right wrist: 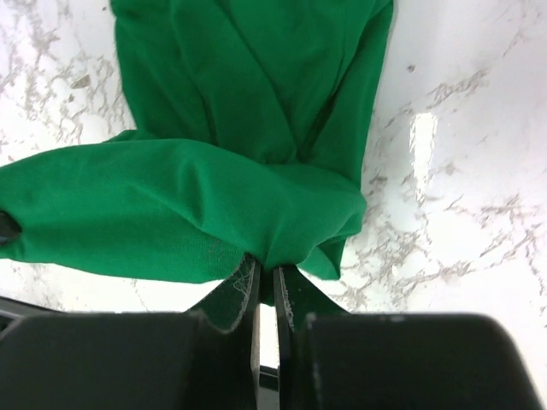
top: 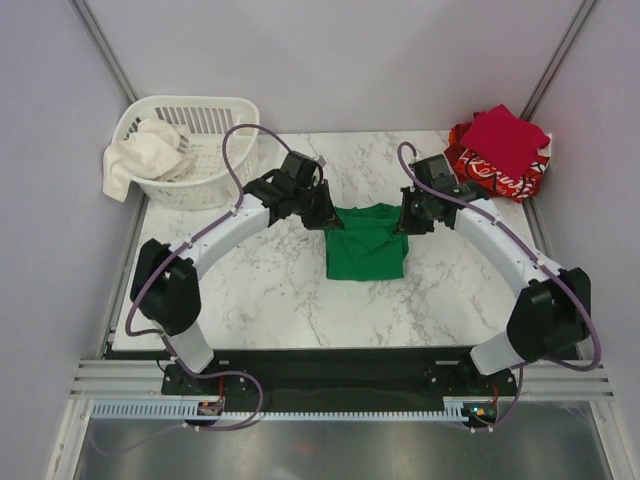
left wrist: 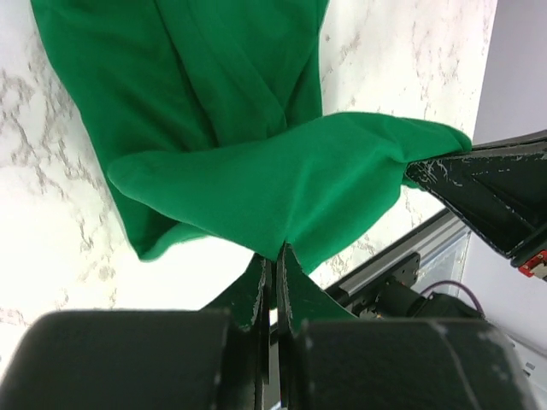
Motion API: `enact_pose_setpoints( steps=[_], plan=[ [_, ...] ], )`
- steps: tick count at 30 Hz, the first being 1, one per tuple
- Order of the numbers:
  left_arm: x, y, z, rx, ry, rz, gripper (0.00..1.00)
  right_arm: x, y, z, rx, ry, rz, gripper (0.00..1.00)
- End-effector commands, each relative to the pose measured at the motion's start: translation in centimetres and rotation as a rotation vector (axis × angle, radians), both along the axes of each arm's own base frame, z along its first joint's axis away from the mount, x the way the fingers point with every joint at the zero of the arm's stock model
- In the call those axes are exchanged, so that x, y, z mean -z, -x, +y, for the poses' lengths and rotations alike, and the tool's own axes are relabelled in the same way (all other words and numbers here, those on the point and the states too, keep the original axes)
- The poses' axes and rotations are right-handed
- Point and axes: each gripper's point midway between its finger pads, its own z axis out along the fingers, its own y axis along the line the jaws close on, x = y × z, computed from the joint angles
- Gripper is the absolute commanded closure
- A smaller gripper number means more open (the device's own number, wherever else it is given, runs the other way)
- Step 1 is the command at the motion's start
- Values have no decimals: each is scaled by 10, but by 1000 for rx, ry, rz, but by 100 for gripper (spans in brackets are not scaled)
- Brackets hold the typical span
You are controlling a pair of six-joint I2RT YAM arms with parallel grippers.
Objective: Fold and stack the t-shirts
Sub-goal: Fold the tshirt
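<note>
Left gripper (top: 327, 217) and right gripper (top: 404, 222) each pinched one corner of the green t-shirt (top: 367, 252). They needed to move together, level, keeping its edge tight.

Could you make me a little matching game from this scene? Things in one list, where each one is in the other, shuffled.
Things:
1. green shirt
2. crimson shirt
3. basket
4. white cloth

Places:
A. hanging over the basket's edge
B. far left corner of the table
C. on top of the red printed shirt, far right
D. mid-table, pinched by the left tool and right tool

Pairs: 1-D, 2-C, 3-B, 4-A
</note>
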Motion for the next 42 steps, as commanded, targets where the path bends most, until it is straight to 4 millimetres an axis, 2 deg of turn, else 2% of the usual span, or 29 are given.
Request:
enact_pose_setpoints(
  steps=[1,2,3,5,6,7,8,9,10,11,12,13,14,15,17,18,20,21,22,24,25,27,28,30,31,33,36,37,42],
  plan=[
    [-10,-29,-4,60,57,-18,97,-9,-38,3,-16,-31,-54,100],
    [-7,-36,-3,64,57,-17,96,-4,-47,-2,5,-29,-47,100],
    [11,-50,1,53,47,15,95,14,-61,-3,22,-24,-18,100],
    [10,-78,1,57,63,-3,95,18,-90,-5,63,-60,-10,97],
    [22,-97,13,17,62,29,94,49,-105,-2,64,-67,50,93],
    [39,-122,11,4,66,47,94,36,-133,-3,79,-94,10,88],
    [52,-136,12,-2,81,70,88,41,-147,-3,86,-101,18,68],
    [56,-145,15,9,135,115,78,71,-153,-6,97,-79,97,54],
    [66,-161,9,12,159,127,68,53,-177,-9,113,-88,42,40],
    [65,-168,9,6,175,129,54,53,-188,-12,126,-84,28,19],
    [64,-174,10,4,179,120,50,58,-192,-17,140,-56,43,13],
    [58,-180,10,0,183,100,45,39,-203,-19,142,-44,-7,7],
    [50,-182,10,1,184,76,25,27,-204,-29,165,6,-37,2],
    [42,-184,10,9,187,52,12,15,-204,-35,181,25,-65,2],
    [19,-185,13,24,188,-10,1,-1,-198,-42,198,46,-97,2],
    [13,-186,15,17,177,-32,0,-28,-194,-44,201,45,-157,2],
    [-5,-182,20,11,157,-79,0,-27,-176,-39,184,46,-155,2],
    [-7,-182,24,-8,133,-94,0,-52,-170,-31,160,-4,-224,3],
    [-3,-176,27,-12,112,-88,0,-32,-153,-25,138,-24,-175,4],
    [-11,-166,27,-7,77,-124,1,-43,-139,-1,64,-123,-220,9],
    [-2,-159,28,6,56,-115,1,-20,-116,15,15,-188,-144,17],
    [3,-148,24,17,29,-111,3,-14,-105,30,-33,-268,-146,29],
    [9,-141,24,21,16,-96,3,9,-90,33,-45,-285,-90,43],
    [18,-132,21,35,0,-83,4,23,-80,39,-72,-323,-60,54],
    [26,-127,20,40,-10,-64,4,41,-68,38,-79,-321,-20,59],
    [33,-120,17,53,-19,-49,5,61,-61,34,-85,-298,-13,61],
    [43,-111,14,69,-35,-29,6,103,-32,12,-23,-207,75,67],
    [43,-110,14,71,-37,-31,6,121,-12,5,4,-184,129,72],
    [50,-106,12,74,-53,-21,7,133,24,-3,112,-216,169,77]
  ],
)
